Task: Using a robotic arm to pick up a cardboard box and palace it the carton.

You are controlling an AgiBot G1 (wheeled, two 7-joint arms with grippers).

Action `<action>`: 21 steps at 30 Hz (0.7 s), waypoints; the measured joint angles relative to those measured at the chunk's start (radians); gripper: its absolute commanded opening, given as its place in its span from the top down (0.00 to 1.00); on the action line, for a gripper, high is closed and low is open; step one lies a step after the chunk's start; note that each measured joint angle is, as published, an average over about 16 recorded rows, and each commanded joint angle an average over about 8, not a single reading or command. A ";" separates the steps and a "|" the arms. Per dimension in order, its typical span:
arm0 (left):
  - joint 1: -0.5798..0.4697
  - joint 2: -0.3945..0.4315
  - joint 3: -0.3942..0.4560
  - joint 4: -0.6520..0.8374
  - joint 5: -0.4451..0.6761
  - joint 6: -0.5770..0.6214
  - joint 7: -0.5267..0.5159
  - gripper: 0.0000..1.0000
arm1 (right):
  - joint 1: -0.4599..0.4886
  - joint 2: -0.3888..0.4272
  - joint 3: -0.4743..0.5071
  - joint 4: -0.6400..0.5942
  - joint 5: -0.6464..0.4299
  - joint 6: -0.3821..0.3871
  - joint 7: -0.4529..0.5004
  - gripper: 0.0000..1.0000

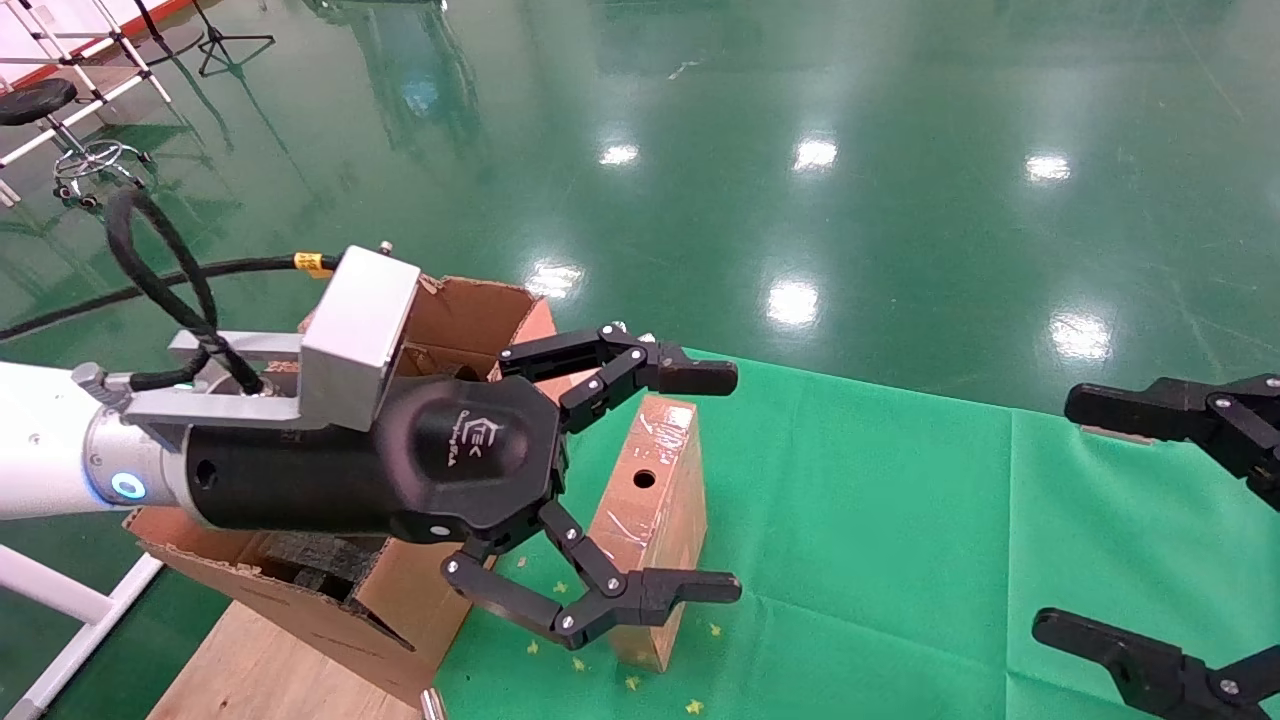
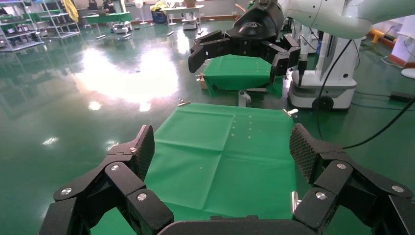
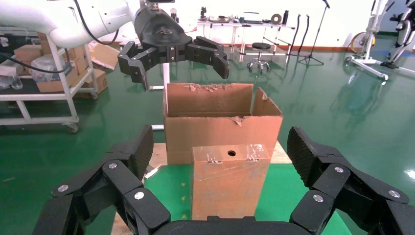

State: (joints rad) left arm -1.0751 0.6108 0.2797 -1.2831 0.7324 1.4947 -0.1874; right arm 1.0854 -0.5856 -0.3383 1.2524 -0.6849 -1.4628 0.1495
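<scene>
The cardboard box (image 1: 652, 520) (image 3: 230, 186) is narrow, brown and taped, with a round hole near its top. It stands upright on the green cloth (image 1: 900, 560). Just left of it is the carton (image 1: 290, 590) (image 3: 220, 132), open, with ragged flaps and black foam inside. The white robotic arm's left gripper (image 1: 736, 483) (image 3: 176, 51) hangs open and empty in the air above the carton and box, touching neither. In its own view the left gripper (image 2: 222, 149) looks across bare cloth. My right gripper (image 1: 1055, 512) (image 3: 221, 147) (image 2: 240, 46) is open, facing the box from a distance.
The carton rests on a wooden board (image 1: 260, 660) at the cloth's left end. Shiny green floor surrounds the table. A stool (image 1: 35, 100) and stands are far left; a white trolley with boxes (image 3: 39, 78) stands behind the left arm.
</scene>
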 measured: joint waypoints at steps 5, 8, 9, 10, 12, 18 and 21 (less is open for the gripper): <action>-0.009 -0.003 0.005 -0.003 0.022 -0.009 0.000 0.00 | 0.000 0.000 0.000 0.000 0.000 0.000 0.000 0.57; -0.021 -0.003 0.013 -0.004 0.050 -0.022 -0.008 0.00 | 0.000 0.000 0.000 0.000 0.000 0.000 0.000 0.91; -0.026 -0.002 0.017 -0.003 0.060 -0.027 -0.012 0.00 | 0.000 0.000 0.000 0.000 0.000 0.000 0.000 0.96; -0.032 -0.001 0.021 -0.002 0.071 -0.031 -0.016 0.00 | 0.000 0.000 0.000 0.000 0.000 0.000 0.000 1.00; -0.044 0.001 0.029 0.000 0.093 -0.040 -0.024 0.00 | 0.000 0.000 0.000 0.000 0.000 0.000 0.000 1.00; -0.085 0.009 0.057 0.003 0.155 -0.061 -0.046 0.00 | 0.000 0.000 0.000 0.000 0.000 0.000 0.000 1.00; -0.101 0.010 0.068 0.003 0.179 -0.064 -0.052 0.00 | 0.000 0.000 0.000 0.000 0.000 0.000 0.000 1.00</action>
State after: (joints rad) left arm -1.1761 0.6204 0.3478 -1.2803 0.9113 1.4311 -0.2390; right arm 1.0854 -0.5855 -0.3383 1.2522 -0.6849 -1.4626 0.1494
